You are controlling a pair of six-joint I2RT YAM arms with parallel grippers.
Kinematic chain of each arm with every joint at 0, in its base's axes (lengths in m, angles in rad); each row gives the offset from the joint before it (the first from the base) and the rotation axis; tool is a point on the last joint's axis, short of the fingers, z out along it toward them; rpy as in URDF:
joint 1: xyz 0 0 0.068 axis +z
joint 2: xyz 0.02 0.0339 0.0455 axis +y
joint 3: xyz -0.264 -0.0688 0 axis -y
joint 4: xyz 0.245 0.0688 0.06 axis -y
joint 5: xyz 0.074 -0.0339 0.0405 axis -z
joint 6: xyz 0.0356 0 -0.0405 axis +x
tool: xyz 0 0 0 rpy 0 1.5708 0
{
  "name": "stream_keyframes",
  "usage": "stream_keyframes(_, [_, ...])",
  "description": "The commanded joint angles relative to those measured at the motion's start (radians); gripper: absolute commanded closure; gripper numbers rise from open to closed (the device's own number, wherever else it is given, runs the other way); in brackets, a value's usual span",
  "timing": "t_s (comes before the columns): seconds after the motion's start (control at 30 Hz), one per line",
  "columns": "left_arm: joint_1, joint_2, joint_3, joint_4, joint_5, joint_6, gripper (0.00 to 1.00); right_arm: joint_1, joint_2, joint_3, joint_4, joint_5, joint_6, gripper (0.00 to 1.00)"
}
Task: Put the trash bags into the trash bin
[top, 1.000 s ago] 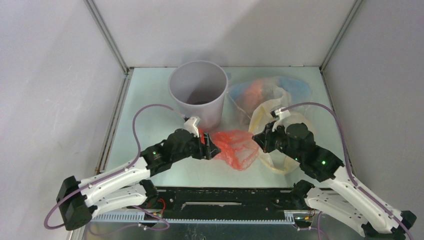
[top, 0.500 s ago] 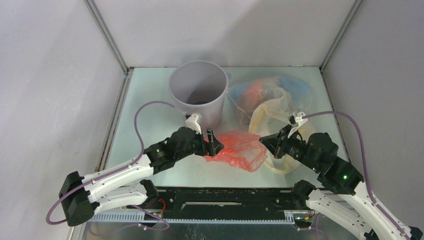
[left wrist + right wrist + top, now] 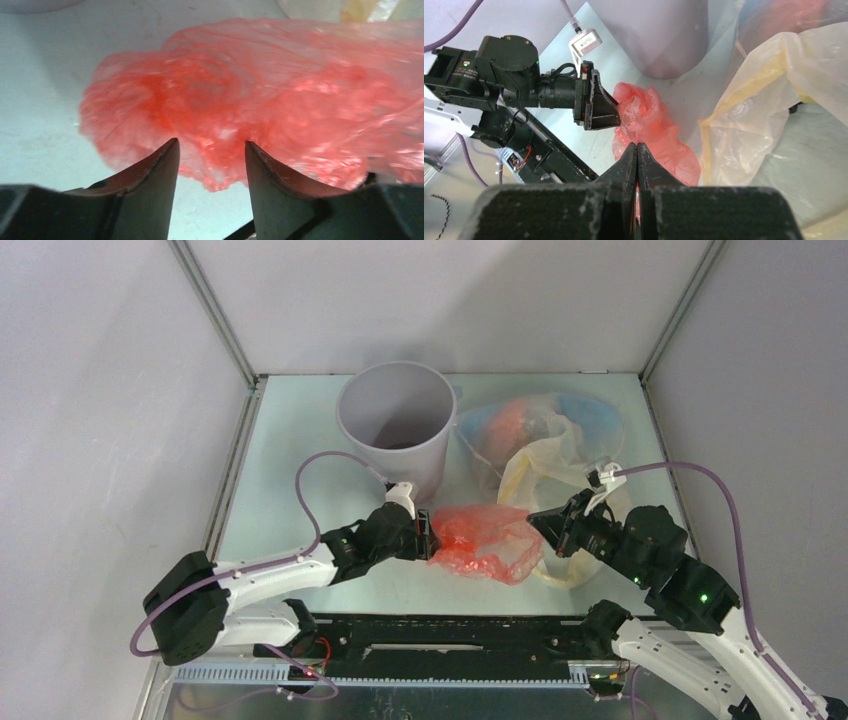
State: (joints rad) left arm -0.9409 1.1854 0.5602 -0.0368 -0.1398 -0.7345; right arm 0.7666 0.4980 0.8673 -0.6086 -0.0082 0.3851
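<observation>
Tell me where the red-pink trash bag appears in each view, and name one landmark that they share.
Top external: red-pink bag at centre, between left gripper and right gripper.
Left wrist: fills the upper picture, just beyond the open jaws.
Right wrist: centre, its near end pinched in the shut jaws.
Shared landmark: pale yellow bag, to its right in top external and right wrist, above it in left wrist.

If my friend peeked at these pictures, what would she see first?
Probably the bright red bag, crumpled in the middle of the table. The left gripper is open at one end of it and the right gripper is pinched shut at the other. Behind it stands the big grey bin, with a pile of yellow and blue bags on its right.
</observation>
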Motion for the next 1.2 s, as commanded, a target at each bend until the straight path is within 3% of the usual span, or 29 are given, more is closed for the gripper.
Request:
stream_keyframes(0.0, [0.019, -0.025, 0.003, -0.044, -0.134, -0.011, 0.46, 0.001, -0.027, 0.070, -0.040, 0.094, -0.015, 1.00])
stream_keyframes(0.17, [0.028, -0.195, -0.026, -0.180, -0.293, -0.012, 0.55, -0.003, -0.069, 0.089, -0.102, 0.267, 0.007, 1.00])
stream_keyframes(0.3, [0.044, -0.347, -0.058, -0.227, -0.322, 0.013, 0.58, -0.007, -0.088, 0.086, -0.121, 0.322, 0.021, 1.00])
stream_keyframes(0.37, [0.045, -0.407, -0.069, -0.180, -0.232, 0.069, 0.53, -0.006, -0.079, 0.088, -0.110, 0.288, 0.015, 1.00])
stream_keyframes(0.5, [0.037, -0.464, -0.093, 0.014, 0.030, 0.153, 0.29, -0.008, -0.038, 0.088, -0.085, 0.201, 0.008, 1.00])
stream_keyframes(0.73, [-0.045, -0.372, -0.062, 0.178, 0.132, 0.279, 0.20, -0.007, 0.012, 0.088, -0.069, 0.178, 0.019, 1.00])
stream_keyframes(0.9, [-0.141, -0.263, -0.044, 0.266, 0.101, 0.330, 0.21, -0.007, 0.017, 0.088, -0.052, 0.156, 0.024, 1.00])
stream_keyframes(1.17, [-0.147, -0.032, 0.090, 0.234, 0.038, 0.338, 0.26, -0.009, 0.014, 0.088, -0.037, 0.154, 0.033, 1.00])
